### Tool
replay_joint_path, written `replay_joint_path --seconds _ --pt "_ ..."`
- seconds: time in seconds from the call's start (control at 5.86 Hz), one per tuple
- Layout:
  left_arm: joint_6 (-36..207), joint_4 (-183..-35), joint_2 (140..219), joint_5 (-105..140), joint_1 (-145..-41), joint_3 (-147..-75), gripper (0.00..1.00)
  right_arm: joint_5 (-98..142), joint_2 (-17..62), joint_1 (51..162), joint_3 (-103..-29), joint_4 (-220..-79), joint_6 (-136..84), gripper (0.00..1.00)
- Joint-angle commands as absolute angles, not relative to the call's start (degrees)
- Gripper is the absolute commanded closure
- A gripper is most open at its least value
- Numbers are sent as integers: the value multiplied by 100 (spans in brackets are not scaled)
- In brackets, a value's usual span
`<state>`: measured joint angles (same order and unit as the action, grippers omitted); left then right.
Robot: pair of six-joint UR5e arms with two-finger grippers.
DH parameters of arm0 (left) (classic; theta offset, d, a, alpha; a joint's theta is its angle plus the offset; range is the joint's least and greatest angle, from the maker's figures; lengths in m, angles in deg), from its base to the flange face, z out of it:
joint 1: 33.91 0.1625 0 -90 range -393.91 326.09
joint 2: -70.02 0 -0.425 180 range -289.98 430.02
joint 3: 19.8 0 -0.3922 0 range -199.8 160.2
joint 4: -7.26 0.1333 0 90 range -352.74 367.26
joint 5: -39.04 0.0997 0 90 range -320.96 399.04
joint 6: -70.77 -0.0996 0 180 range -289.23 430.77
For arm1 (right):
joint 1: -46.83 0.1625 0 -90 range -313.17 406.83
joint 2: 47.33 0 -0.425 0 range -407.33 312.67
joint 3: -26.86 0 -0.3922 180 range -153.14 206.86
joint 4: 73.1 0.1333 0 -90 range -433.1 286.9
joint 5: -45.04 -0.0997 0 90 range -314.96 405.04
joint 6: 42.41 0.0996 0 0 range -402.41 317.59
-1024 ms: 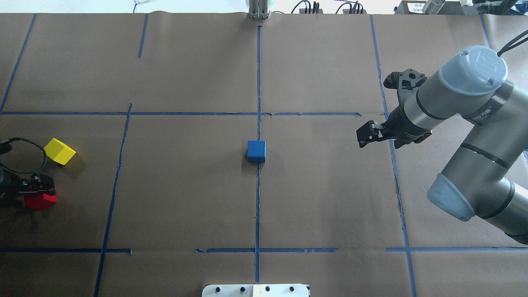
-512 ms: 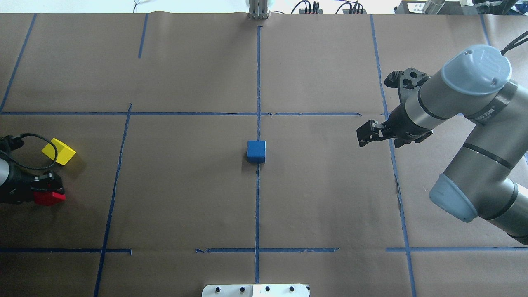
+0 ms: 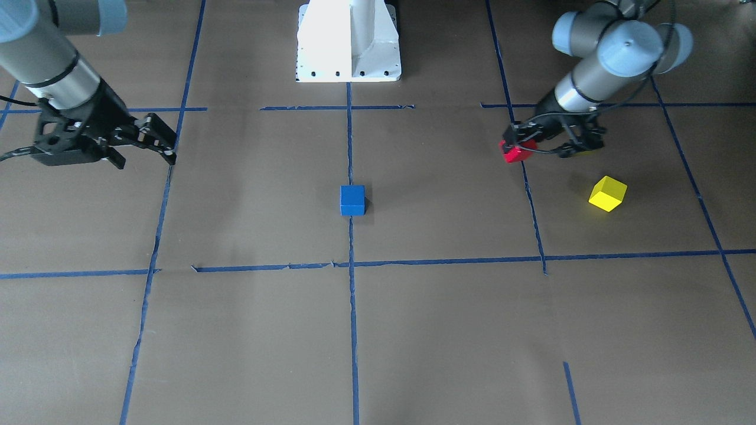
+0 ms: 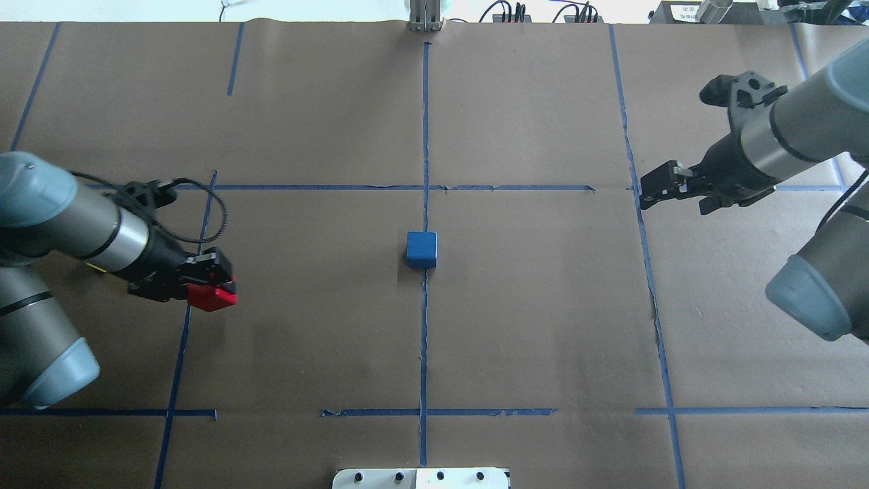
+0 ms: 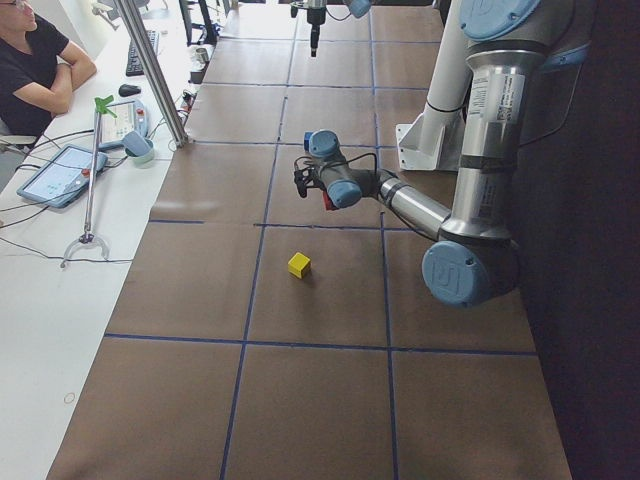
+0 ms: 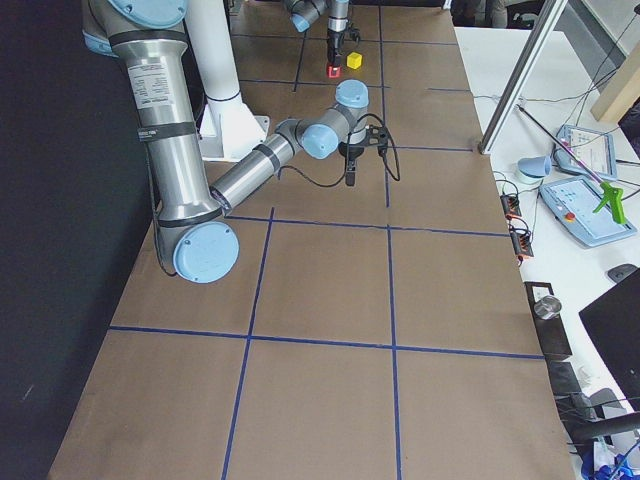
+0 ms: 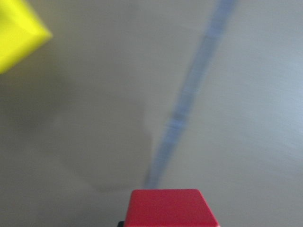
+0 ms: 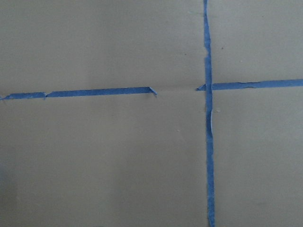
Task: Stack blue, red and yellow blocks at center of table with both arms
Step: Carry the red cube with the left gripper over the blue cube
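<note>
Scanning for print first, I find only a white label past the desk's far right edge in the overhead view, too small for me to read.

My left claw is clenched on the red block, over the blue tape line left of centre. The blue block sits alone on the centre tape line, touching nothing. My right claw hangs over the right-hand tape line. In the front view its fingers look parted with nothing between them.

The overhead view hides the yellow block behind my left arm. The front view shows it plainly, resting on the paper near the left claw but apart from it, turned corner-on to the tape grid. The left side view confirms it stands free of the arm. The left wrist camera is blurred: the red block fills the bottom edge, a yellow corner shows at top left, and a smeared tape line runs between them. The right wrist camera gives me only brown paper and a tape crossing.

Bare paper lies between the red block and the blue one, and likewise between the blue block and the right claw. Both claws are well inside the desk's edges.
</note>
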<state>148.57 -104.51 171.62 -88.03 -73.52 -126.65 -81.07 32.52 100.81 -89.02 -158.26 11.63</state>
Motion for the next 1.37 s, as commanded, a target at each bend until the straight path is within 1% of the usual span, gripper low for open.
replay_joint_path --seconds 0.0,0.17,0.34,0.51,0.68,0.85,1.02,1.2 --pt "13797 -8111 19252 -8170 -6963 -12493 100 -8441 3580 10640 -8915 -15826 578 0" --pt "13557 -7898 20151 -7320 -6638 -11795 100 -8460 3617 10668 -8915 -15826 575 0" --pt "13546 -7896 20864 -7137 -6547 -10901 100 -8451 3626 10668 -8907 -15826 575 0" --pt "13529 -7922 20941 -7135 -6512 -10666 100 -8451 3626 10659 -8889 -15826 575 0" --pt "13537 -7913 21029 -7135 -6416 -10637 100 -8460 3626 10659 -8889 -15826 575 0" --pt "13555 -7905 21334 -7135 -6415 -10315 100 -8451 3617 10651 -8889 -15826 575 0" --pt "13555 -7922 21477 -7135 -6415 -10103 100 -8451 3626 10651 -8889 -15818 584 0" --pt "13555 -7922 21478 -7101 -6415 -10083 100 -8451 3626 10651 -8898 -15826 584 0"
